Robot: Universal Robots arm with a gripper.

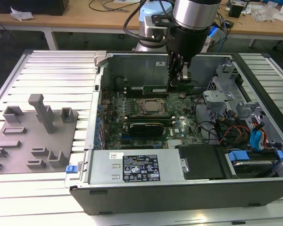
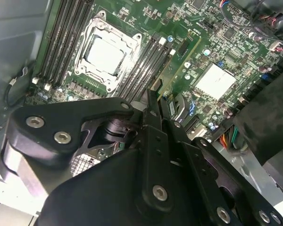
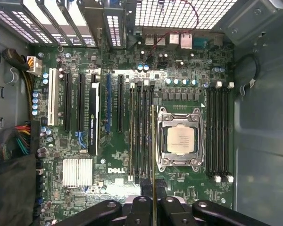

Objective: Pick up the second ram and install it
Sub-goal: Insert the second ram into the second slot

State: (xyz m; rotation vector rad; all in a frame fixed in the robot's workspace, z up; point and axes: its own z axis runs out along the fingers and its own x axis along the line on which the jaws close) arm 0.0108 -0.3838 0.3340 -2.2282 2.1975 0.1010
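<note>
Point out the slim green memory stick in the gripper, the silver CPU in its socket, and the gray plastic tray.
slim green memory stick [image 3: 153, 141], first wrist view, its thin upper edge.
silver CPU [image 3: 180, 140], first wrist view, middle of its lid.
gray plastic tray [image 1: 19, 141], exterior view, flat base.

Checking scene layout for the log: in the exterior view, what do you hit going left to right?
Gray plastic tray blocks → motherboard's CPU socket, with the gripper holding the second ram just beyond it → tangle of coloured cables → blue-tabbed drive bay.
</note>
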